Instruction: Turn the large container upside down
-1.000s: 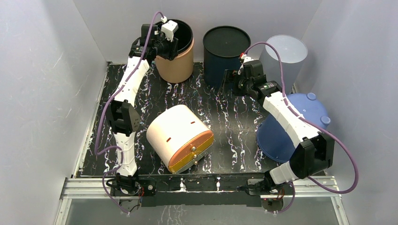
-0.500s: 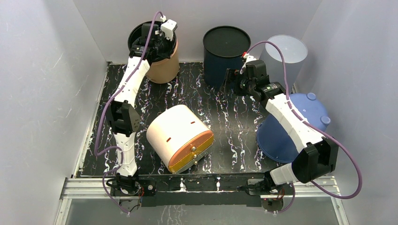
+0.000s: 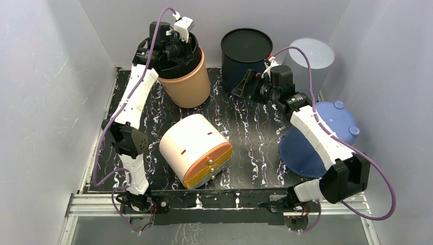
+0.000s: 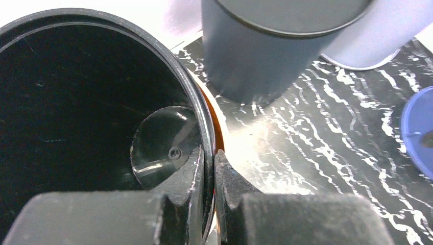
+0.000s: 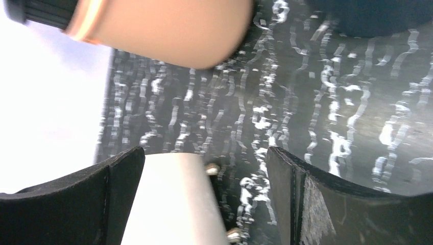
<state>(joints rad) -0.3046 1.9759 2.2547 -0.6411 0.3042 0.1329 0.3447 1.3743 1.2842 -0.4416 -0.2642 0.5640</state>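
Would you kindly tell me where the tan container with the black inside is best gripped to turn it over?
Take the tan container by its rim, coming from above into the open mouth: the wall is thin and the body looks too wide for the jaws, so one finger inside, one outside. The left gripper is shut on the black bin inside it that way.
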